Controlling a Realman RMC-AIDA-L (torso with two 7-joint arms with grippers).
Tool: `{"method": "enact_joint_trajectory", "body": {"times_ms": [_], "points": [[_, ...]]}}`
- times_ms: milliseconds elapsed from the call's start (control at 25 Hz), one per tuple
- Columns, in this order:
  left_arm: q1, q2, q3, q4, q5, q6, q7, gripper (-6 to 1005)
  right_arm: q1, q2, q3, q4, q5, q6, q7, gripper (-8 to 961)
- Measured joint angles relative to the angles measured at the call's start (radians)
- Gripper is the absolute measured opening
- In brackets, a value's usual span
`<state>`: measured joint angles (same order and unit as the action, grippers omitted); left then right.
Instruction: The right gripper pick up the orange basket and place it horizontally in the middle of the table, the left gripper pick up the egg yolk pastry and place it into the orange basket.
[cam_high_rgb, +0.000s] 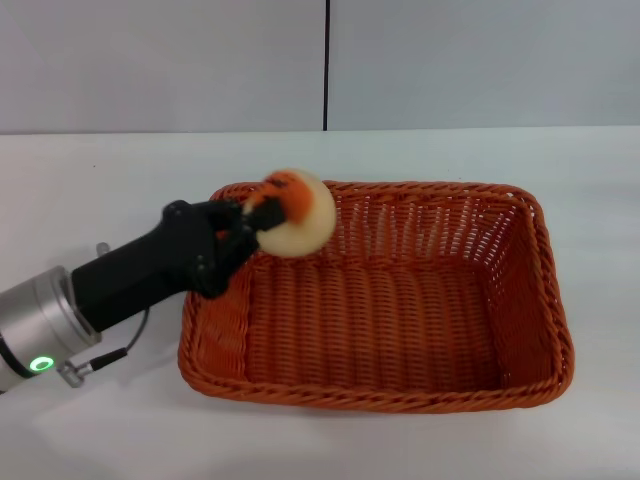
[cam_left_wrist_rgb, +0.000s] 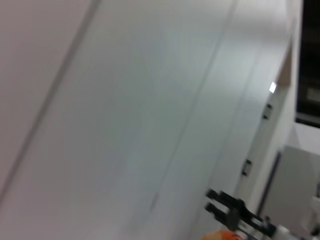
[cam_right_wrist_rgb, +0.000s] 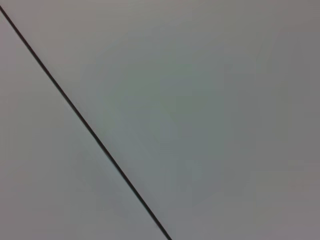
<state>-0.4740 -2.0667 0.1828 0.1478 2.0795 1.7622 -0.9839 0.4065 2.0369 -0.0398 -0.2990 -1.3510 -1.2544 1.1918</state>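
Note:
The orange basket (cam_high_rgb: 400, 300) lies lengthwise in the middle of the white table (cam_high_rgb: 90, 180), and nothing lies inside it. My left gripper (cam_high_rgb: 262, 222) reaches in from the left, shut on the egg yolk pastry (cam_high_rgb: 294, 212), a cream ball with an orange-red patch. It holds the pastry in the air over the basket's far left corner, just above the rim. A sliver of the pastry's orange top (cam_left_wrist_rgb: 220, 235) shows in the left wrist view. The right gripper is out of the head view; its wrist view shows only the wall.
A light grey wall (cam_high_rgb: 450, 60) with a dark vertical seam (cam_high_rgb: 326, 65) stands behind the table. Bare tabletop surrounds the basket on every side. The black right gripper (cam_left_wrist_rgb: 235, 212) shows in the left wrist view.

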Motion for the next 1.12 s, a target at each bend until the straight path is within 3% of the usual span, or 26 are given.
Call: {"method": "enact_joint_trajectory", "body": {"times_ms": [80, 280, 440, 560, 880, 1120], "points": [[-0.019, -0.003, 0.049, -0.004, 0.000, -0.012, 0.000, 56, 0.000, -0.001, -0.002, 0.000, 0.000, 0.001, 0.000, 601], [-0.018, -0.004, 0.043, -0.012, -0.005, -0.024, 0.007, 128, 0.005, -0.003, -0.010, 0.000, 0.000, 0.004, 0.000, 601], [0.012, -0.001, -0.044, -0.017, -0.013, -0.028, 0.024, 199, 0.010, -0.003, -0.011, 0.001, 0.000, 0.005, 0.000, 601], [0.042, 0.000, -0.133, -0.021, -0.021, -0.022, 0.052, 253, 0.015, -0.004, -0.011, 0.001, 0.000, 0.004, 0.000, 601], [0.135, 0.000, -0.488, -0.144, -0.028, 0.001, 0.212, 661, 0.017, 0.000, -0.006, -0.001, 0.005, 0.005, 0.000, 600], [0.221, -0.003, -0.716, -0.289, -0.028, 0.038, 0.399, 829, 0.006, 0.007, 0.003, -0.003, 0.008, 0.007, -0.017, 600]]}}
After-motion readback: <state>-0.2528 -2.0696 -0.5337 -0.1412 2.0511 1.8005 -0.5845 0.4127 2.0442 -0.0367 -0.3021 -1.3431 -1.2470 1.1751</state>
